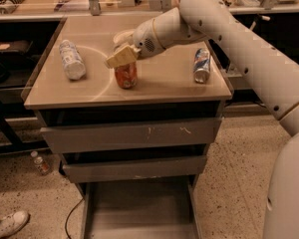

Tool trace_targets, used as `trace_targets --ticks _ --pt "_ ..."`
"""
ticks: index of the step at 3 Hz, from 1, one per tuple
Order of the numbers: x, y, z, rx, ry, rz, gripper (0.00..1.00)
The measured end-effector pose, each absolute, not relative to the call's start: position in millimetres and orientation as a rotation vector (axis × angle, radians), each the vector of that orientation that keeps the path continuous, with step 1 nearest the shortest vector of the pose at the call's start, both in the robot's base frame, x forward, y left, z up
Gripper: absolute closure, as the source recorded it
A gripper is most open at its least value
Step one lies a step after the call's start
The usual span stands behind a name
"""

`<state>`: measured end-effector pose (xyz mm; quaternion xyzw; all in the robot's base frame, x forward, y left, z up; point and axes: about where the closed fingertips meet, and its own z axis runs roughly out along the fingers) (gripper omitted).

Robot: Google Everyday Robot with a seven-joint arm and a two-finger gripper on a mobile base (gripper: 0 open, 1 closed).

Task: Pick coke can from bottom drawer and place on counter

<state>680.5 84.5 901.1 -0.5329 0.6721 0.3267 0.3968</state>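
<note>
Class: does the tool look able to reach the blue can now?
Probably yes: the tool sits over the coke can, and nothing stands between it and the blue can on the counter.

Arm (239, 49) outstretched leftward, gripper (120, 53) low, down-tilted.

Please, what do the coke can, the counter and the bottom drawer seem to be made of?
The coke can: likely thin metal, printed red-orange. The counter: maybe laminate, tan, glossy reflections. The bottom drawer: probably grey sheet metal, matte, thin walls. The gripper sits at the can's top.
</note>
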Motion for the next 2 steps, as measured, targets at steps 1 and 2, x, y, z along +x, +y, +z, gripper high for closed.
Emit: trace_targets --ticks 1,2 --pt "680.5 84.6 901.1 -1.35 1.703 0.828 0.0" --pt "680.5 84.6 901.1 -1.35 1.703 0.828 0.0"
